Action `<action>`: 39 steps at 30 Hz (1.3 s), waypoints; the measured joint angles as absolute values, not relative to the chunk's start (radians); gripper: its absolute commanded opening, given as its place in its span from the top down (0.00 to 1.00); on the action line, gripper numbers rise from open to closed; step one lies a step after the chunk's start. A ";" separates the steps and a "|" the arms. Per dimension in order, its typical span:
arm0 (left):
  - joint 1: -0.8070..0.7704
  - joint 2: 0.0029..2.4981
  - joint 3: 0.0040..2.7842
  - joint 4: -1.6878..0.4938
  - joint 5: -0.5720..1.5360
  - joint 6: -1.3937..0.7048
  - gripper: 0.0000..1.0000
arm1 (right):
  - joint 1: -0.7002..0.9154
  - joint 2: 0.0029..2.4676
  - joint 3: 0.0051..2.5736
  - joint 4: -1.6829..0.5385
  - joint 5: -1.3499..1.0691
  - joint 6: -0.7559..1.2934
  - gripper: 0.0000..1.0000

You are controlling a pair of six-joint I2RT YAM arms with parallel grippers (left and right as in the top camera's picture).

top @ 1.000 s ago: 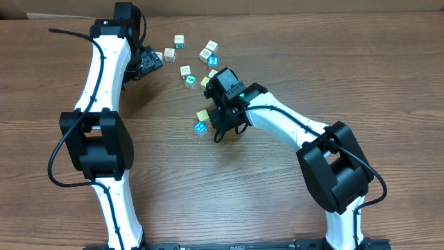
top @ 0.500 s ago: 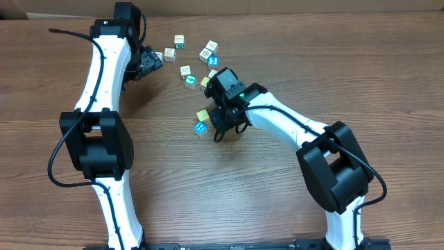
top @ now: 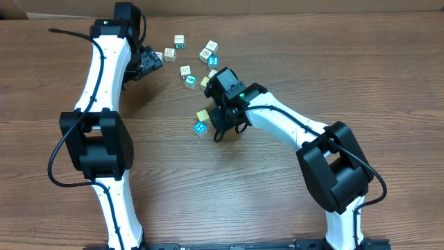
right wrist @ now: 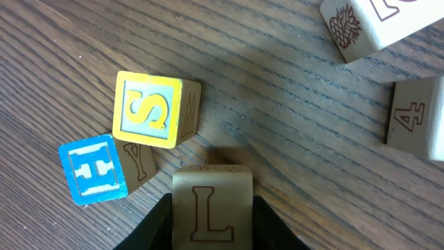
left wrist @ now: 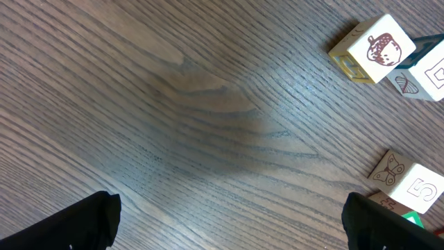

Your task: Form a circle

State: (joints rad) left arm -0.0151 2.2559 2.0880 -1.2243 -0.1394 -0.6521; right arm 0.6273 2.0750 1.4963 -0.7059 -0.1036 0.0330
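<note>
While right jaws clamp L cube (right wrist: 211,208), left jaws stand wide apart; perhaps twelve cubes (top: 206,53) overhead.

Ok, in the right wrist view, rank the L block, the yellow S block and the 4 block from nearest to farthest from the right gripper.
1. L block, clamped in the right gripper.
2. Yellow S block, upper left.
3. 4 block, far right edge.

The L cube (right wrist: 211,205) runs off the bottom edge (overhead, the right end effector (top: 225,130) hides it); the 4 cube (right wrist: 415,118) is cropped at right.
</note>
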 measured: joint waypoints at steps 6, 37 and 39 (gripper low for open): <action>-0.015 2.256 2.088 -1.224 -0.139 -0.652 0.00 | 0.627 2.075 1.449 -0.648 -0.104 0.033 0.72; -0.015 2.256 2.088 -1.224 -0.139 -0.652 0.01 | 0.627 2.075 1.432 -0.614 -0.107 0.033 0.72; -0.015 2.256 2.088 -1.225 -0.139 -0.652 0.00 | 0.627 2.075 1.432 -0.615 -0.108 0.031 0.72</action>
